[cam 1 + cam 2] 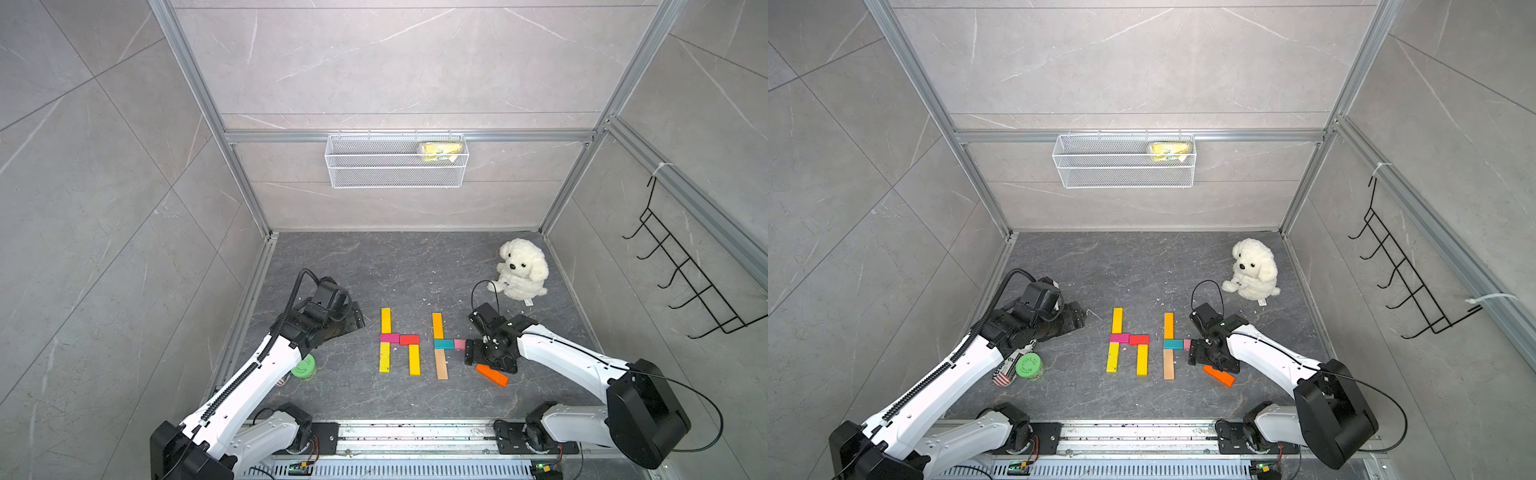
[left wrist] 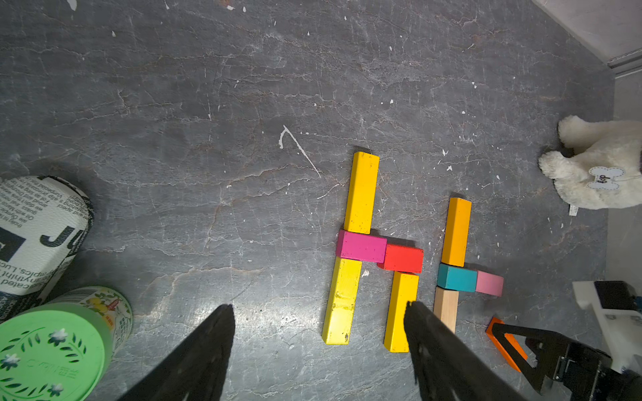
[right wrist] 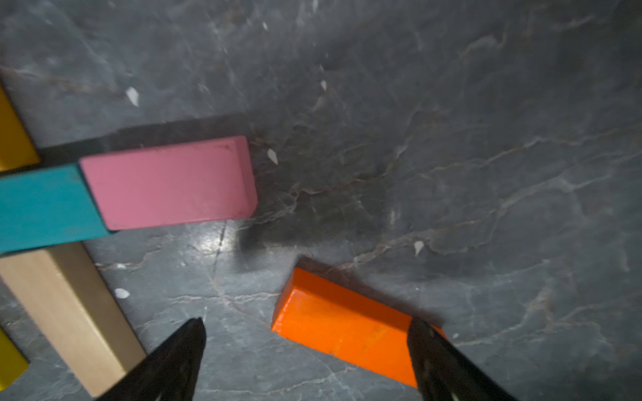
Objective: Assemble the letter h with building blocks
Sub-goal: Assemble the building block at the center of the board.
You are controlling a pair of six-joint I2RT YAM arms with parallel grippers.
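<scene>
In both top views several building blocks lie flat on the dark floor. Two yellow bars [image 1: 386,320], a magenta block [image 1: 389,338], a red block [image 1: 409,339] and an amber bar [image 1: 414,360] form one letter shape. Beside it an amber bar [image 1: 437,325], a teal block [image 1: 444,343], a pink block [image 3: 166,180] and a tan bar [image 1: 441,363] touch. An orange bar [image 3: 344,330] lies askew. My right gripper [image 3: 307,324] is open and empty, just right of the pink block, over the orange bar's end. My left gripper [image 2: 319,305] hangs open and empty to the left.
A green-lidded can [image 1: 304,367] and a newspaper-print roll [image 2: 34,236] lie under my left arm. A white plush dog [image 1: 521,268] sits at the back right. A wire basket [image 1: 397,160] hangs on the back wall and a black hook rack [image 1: 685,270] on the right wall.
</scene>
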